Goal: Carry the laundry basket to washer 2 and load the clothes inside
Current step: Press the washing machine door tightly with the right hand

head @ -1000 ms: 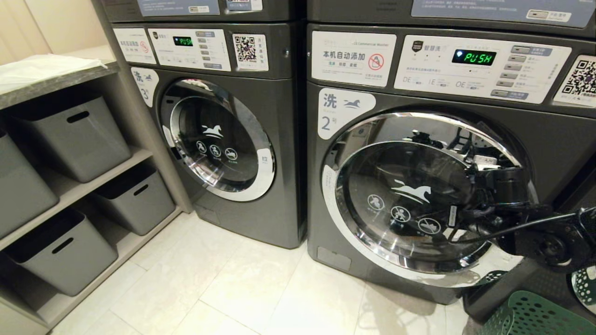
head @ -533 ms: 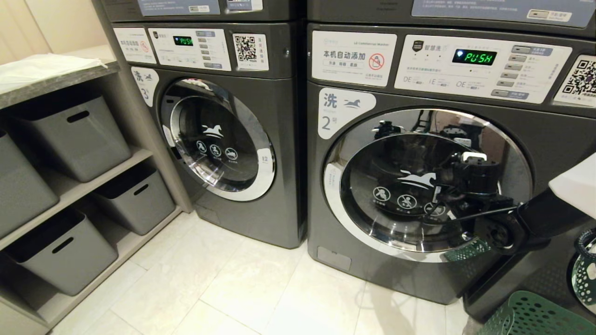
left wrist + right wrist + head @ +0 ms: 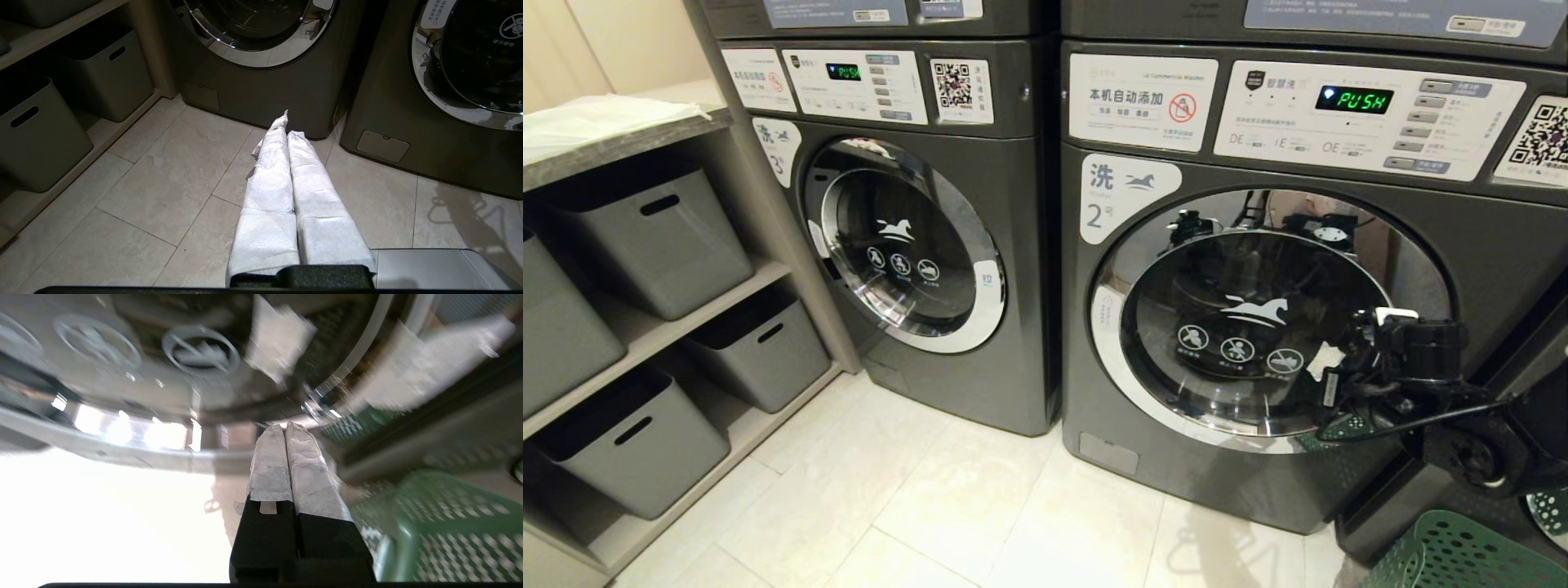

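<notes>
Washer 2 (image 3: 1131, 200) stands right of centre. Its round glass door (image 3: 1241, 327) lies flat or nearly flat against the front. My right gripper (image 3: 286, 426) is shut with nothing in it, and it points at the door's lower right rim (image 3: 229, 420). In the head view that arm (image 3: 1413, 359) hangs before the door's right edge. The green perforated laundry basket (image 3: 1454, 551) sits on the floor at the lower right, just right of the right gripper (image 3: 441, 522). The clothes are out of view. My left gripper (image 3: 288, 122) is shut and empty, parked low over the tiles.
Washer 3 (image 3: 907, 245) stands to the left with its door closed. Further left, a shelf unit holds several grey bins (image 3: 654, 237). Pale floor tiles (image 3: 947, 506) stretch in front of both machines.
Washer 2's door stood ajar and has swung in toward the machine's front. My right arm moved left across the door, then back right and lower.
</notes>
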Tool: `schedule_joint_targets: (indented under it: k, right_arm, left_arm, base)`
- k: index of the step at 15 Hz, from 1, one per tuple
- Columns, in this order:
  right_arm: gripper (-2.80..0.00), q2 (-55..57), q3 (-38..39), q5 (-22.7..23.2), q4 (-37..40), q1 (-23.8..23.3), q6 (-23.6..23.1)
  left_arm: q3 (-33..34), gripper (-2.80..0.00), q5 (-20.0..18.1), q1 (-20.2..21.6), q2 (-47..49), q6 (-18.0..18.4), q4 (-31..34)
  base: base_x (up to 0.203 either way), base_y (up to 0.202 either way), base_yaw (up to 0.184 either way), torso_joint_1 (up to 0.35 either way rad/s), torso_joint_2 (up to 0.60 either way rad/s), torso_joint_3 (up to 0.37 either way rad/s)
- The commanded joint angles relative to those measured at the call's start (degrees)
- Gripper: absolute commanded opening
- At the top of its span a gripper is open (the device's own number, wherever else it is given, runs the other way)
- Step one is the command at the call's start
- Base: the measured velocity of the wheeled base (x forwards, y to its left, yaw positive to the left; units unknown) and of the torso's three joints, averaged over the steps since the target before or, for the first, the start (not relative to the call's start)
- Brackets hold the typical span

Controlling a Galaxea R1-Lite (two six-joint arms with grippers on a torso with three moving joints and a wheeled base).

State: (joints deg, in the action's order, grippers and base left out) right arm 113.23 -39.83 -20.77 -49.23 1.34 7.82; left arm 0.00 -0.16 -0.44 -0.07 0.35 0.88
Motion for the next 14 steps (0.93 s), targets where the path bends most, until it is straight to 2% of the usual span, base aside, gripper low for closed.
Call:
schedule_joint_targets:
  k: [1, 3, 5, 8, 11, 14]
  right_arm:
    - [-2.80, -4.29, 5.52, -0.03, -0.29, -2.39, -0.51]
    - [-2.80, -4.62, 11.65, 0.03, -0.53, -5.60, -2.24]
    - [-2.80, -1.67, 13.37, -0.06, -4.14, -6.97, -2.35]
    - [-2.80, 5.20, 9.90, -0.28, -14.14, -8.61, -2.53]
    - [-2.80, 10.40, 5.41, -3.16, -18.32, -10.00, -3.01]
    - [-2.80, 14.17, 2.24, -3.48, -19.95, -11.76, -5.44]
  left_arm:
    - [0.00, -2.80, -0.01, 0.00, -0.10, 0.00, 0.00]
    - [0.00, -2.80, -0.01, 0.00, -0.10, 0.00, 0.00]
    - [0.00, -2.80, -0.01, 0.00, -0.10, 0.00, 0.00]
    - [0.00, -2.80, -0.01, 0.00, -0.10, 0.00, 0.00]
    - [0.00, -2.80, -0.01, 0.00, -0.10, 0.00, 0.00]
    - [0.00, -2.80, -0.01, 0.00, -0.10, 0.00, 0.00]
  base:
    - [0.000, 0.000, 0.000, 0.000, 0.00, 0.000]
    - [0.000, 0.000, 0.000, 0.000, 0.00, 0.000]
    - [0.000, 0.000, 0.000, 0.000, 0.00, 0.000]
    - [0.000, 0.000, 0.000, 0.000, 0.00, 0.000]
    - [0.000, 0.000, 0.000, 0.000, 0.00, 0.000]
    - [0.000, 0.000, 0.000, 0.000, 0.00, 0.000]
